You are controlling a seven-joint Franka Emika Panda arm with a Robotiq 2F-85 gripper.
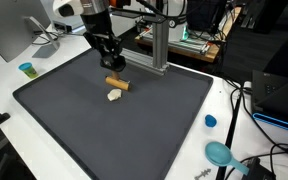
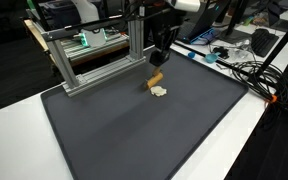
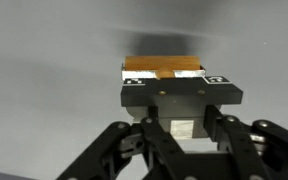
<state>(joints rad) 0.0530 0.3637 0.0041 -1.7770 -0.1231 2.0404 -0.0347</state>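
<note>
Apparently gripper (image 1: 115,68) holding brown roller (image 1: 117,83)

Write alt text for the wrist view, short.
Close view down past the black gripper onto a brown roller above a grey mat, its handle between the fingertips. The gripper is holding the roller.

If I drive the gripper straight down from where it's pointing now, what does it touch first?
Most likely the dark mat, met by the brown roller it holds: the wrist view shows the roller just beyond the fingers. In both exterior views the gripper holds it above the dark mat. The pale piece lies off that line. Depth is uncertain.
</note>
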